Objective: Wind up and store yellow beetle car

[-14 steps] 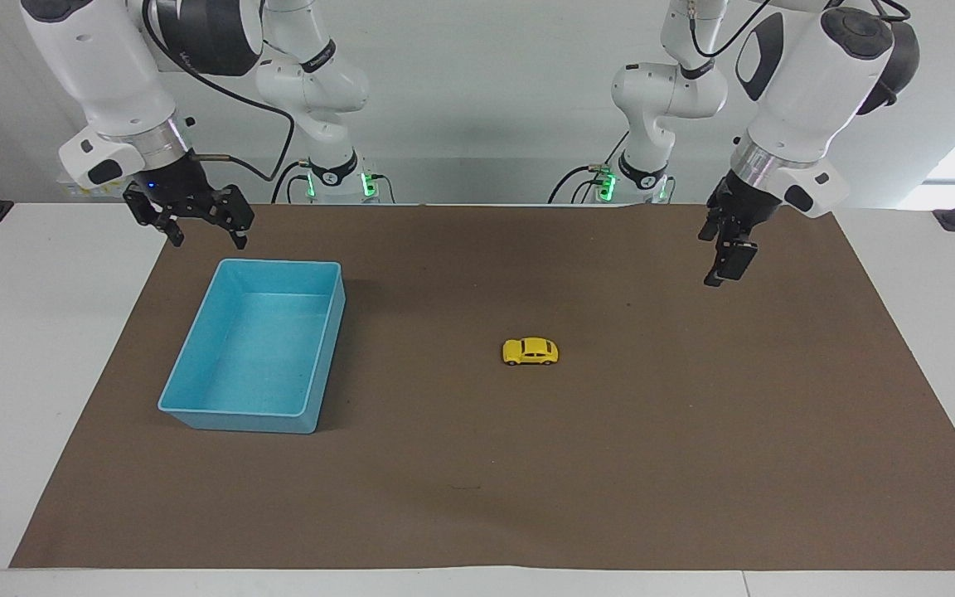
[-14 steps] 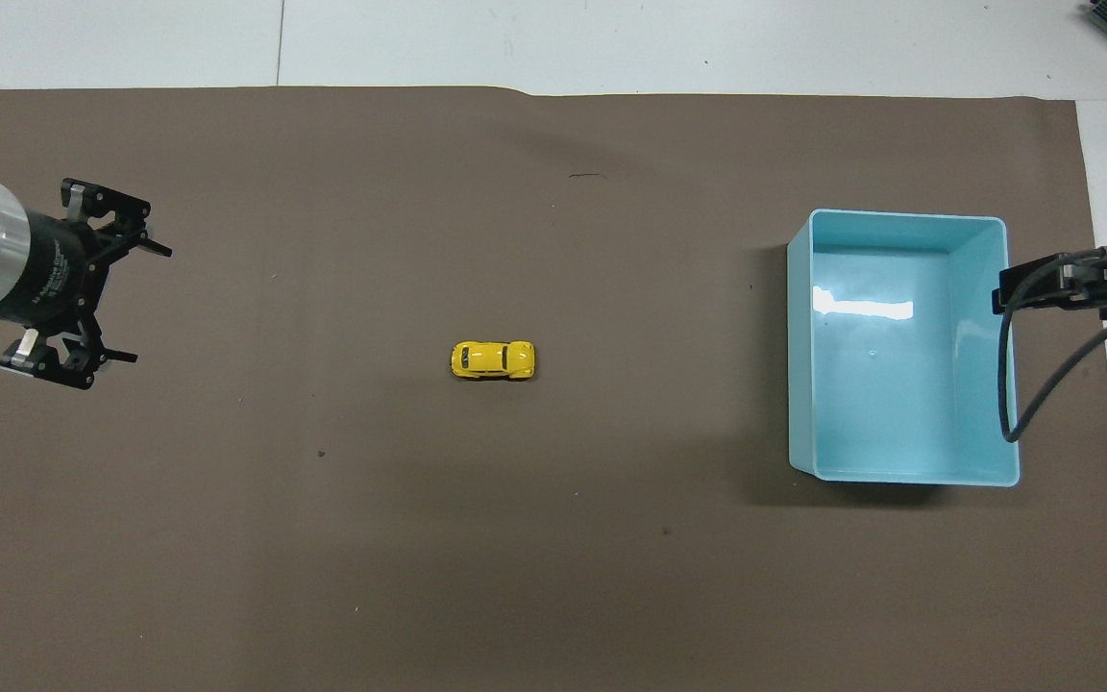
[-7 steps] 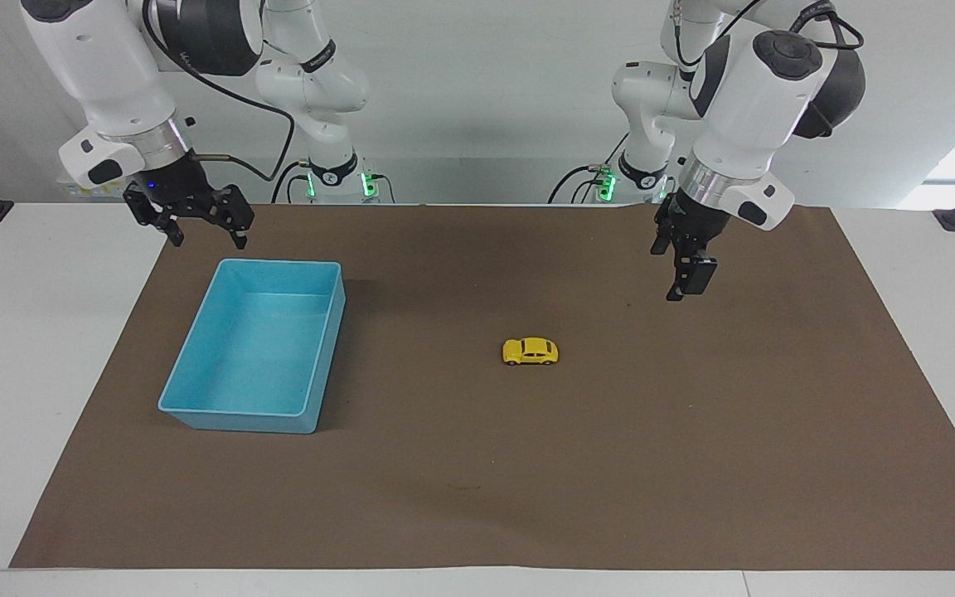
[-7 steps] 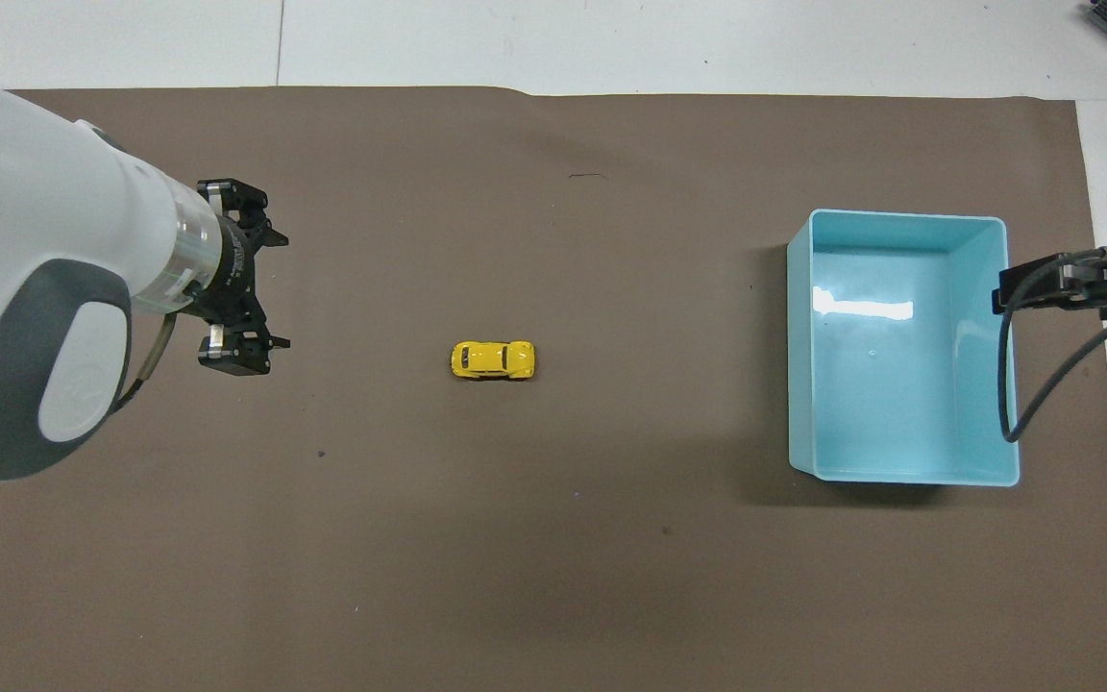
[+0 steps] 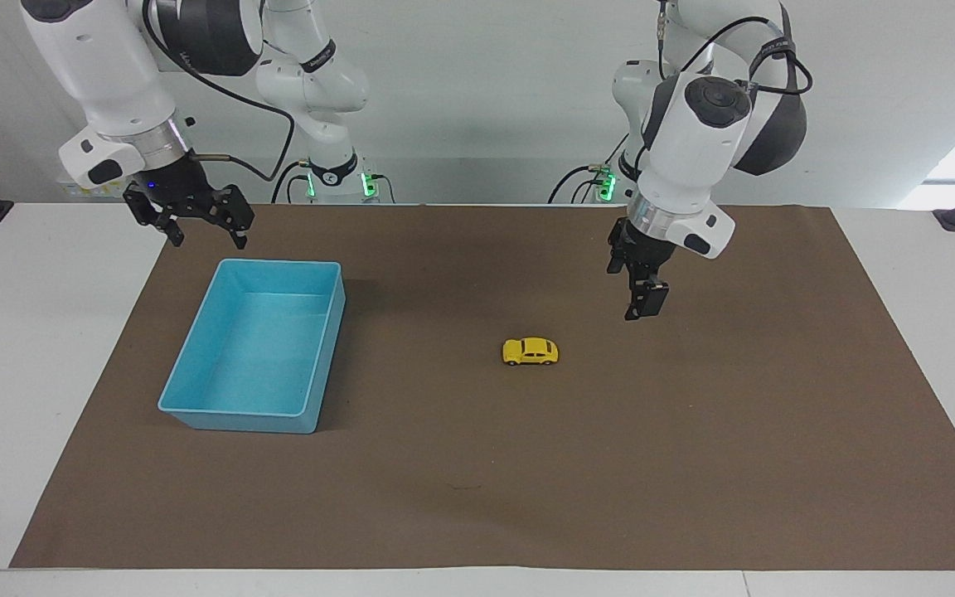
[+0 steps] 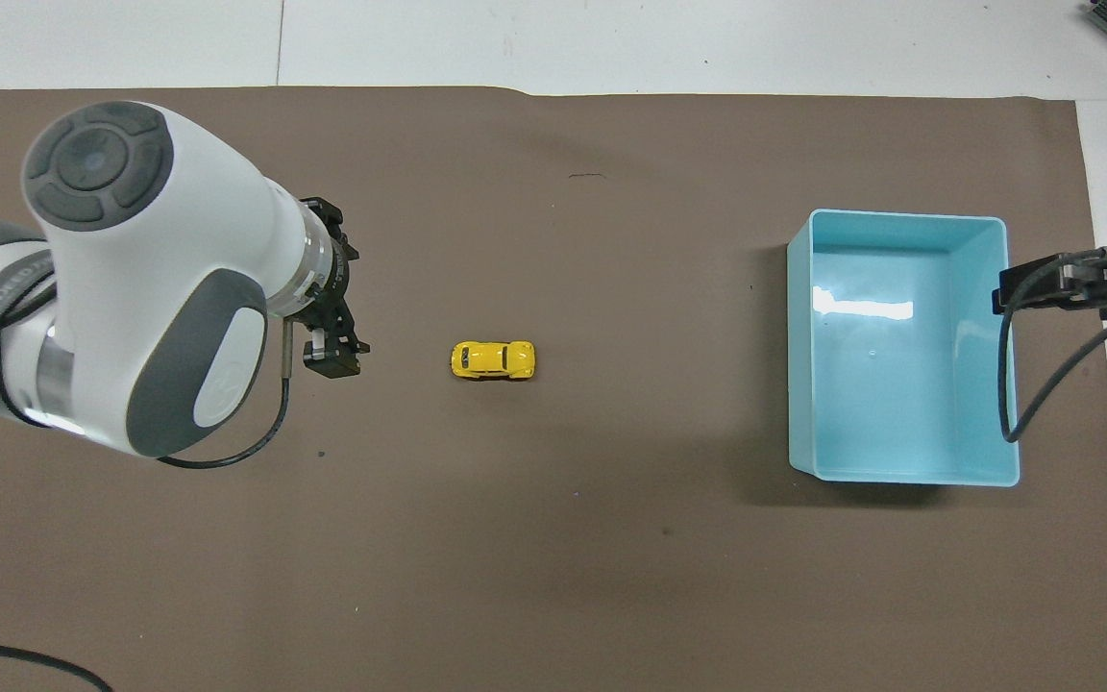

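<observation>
The yellow beetle car (image 5: 530,351) stands on its wheels near the middle of the brown mat; it also shows in the overhead view (image 6: 493,359). My left gripper (image 5: 639,303) hangs open and empty in the air over the mat, beside the car toward the left arm's end, apart from it; in the overhead view (image 6: 357,300) its jaws are spread. My right gripper (image 5: 206,236) is open and empty, raised over the mat by the blue tray's side edge farthest from the car; this arm waits.
The empty blue tray (image 5: 278,264) sits on the mat toward the right arm's end, also in the overhead view (image 6: 899,215). The brown mat (image 5: 693,456) covers most of the white table. The right arm's cable (image 6: 1024,384) hangs over the tray's wall.
My left gripper has moved from the left arm's end of the mat toward the car and come lower. The car, the tray and the right arm have not moved.
</observation>
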Tool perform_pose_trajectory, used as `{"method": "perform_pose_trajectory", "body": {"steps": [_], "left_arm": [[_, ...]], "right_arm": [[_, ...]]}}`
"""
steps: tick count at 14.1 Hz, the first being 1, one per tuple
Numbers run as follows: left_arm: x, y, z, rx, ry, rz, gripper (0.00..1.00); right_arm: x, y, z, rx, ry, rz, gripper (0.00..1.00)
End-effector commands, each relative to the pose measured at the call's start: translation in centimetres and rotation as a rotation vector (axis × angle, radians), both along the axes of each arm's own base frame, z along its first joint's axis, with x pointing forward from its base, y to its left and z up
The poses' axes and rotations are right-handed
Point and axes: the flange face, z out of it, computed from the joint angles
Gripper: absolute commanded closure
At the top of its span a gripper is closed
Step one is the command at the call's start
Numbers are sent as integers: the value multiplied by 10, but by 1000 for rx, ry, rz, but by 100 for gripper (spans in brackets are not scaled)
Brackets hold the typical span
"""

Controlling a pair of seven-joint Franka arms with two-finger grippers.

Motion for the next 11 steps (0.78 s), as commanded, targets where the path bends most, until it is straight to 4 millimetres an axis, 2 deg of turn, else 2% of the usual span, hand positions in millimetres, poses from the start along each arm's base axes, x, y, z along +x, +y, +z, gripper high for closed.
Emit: {"method": "perform_pose_trajectory", "body": {"steps": [1,4,6,9,11], "left_arm": [[0,-43,-45,7,1,35,0],[-3,-55,-73,14,18,33,0],[-12,-67,-96,11,12,34,0],[-24,-86,-119,13,17,43,0],[-22,-88,-120,-8,-11,81,0]], "right_arm": [[-7,0,0,7,-5,-13,0],[-7,0,0,7,-5,-13,0],[-7,0,1,7,-7,-13,0],[-7,0,1,7,-7,-13,0],[-7,0,1,7,-7,-13,0]]}}
